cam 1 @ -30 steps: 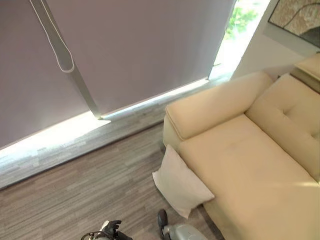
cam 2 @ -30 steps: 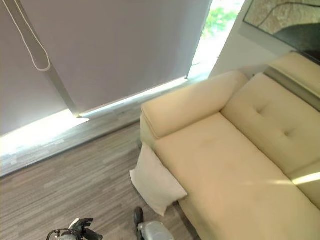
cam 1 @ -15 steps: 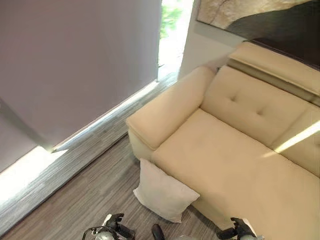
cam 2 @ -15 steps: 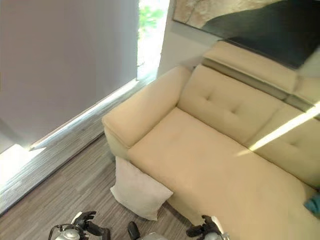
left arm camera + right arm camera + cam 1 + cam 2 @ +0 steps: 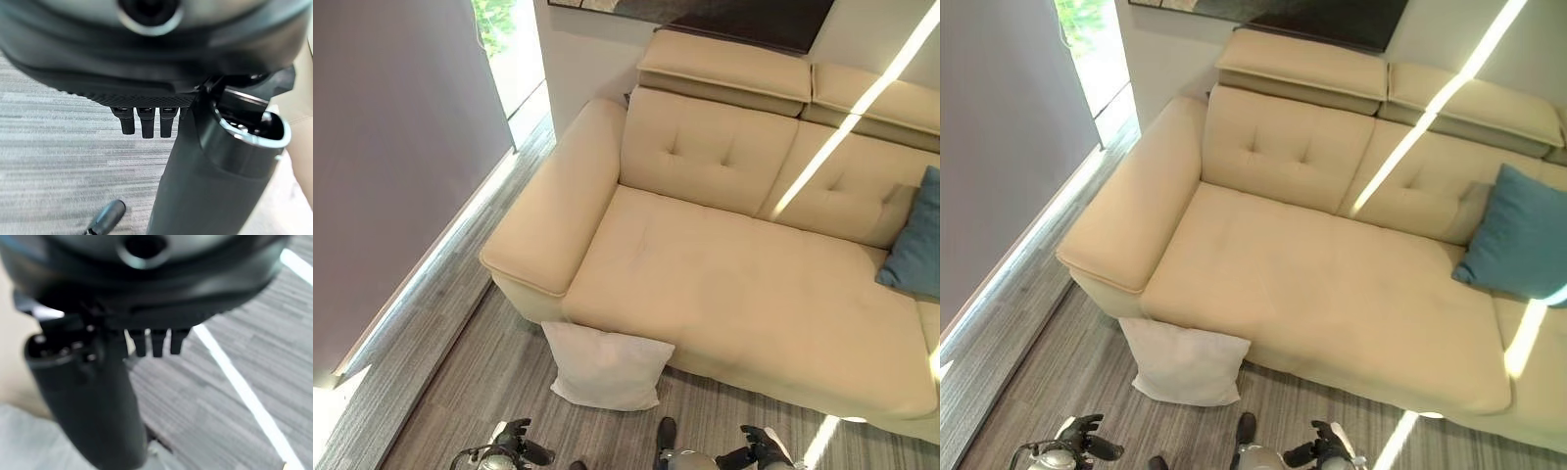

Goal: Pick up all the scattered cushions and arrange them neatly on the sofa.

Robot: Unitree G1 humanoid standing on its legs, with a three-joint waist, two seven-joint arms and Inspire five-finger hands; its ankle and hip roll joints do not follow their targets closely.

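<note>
Nearest, at 6 o'clock: left hand (image 5: 514,446) and right hand (image 5: 759,450), both empty, fingers relaxed. Beyond, white cushion (image 5: 604,366) on floor (image 5: 440,392), leaning against sofa (image 5: 724,284) front. Risk: corner pinch slipping, cushion dragged. Open floor toward 9 o'clock; seat clear except teal cushion (image 5: 1518,235) at 2 o'clock.

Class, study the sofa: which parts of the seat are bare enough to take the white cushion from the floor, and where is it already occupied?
The sofa seat is bare from its left armrest across the middle, bordered behind by the tufted backrest. The far right is occupied: a blue cushion leans against the backrest there. The white cushion lies on the floor against the sofa's front, below the armrest end.
</note>
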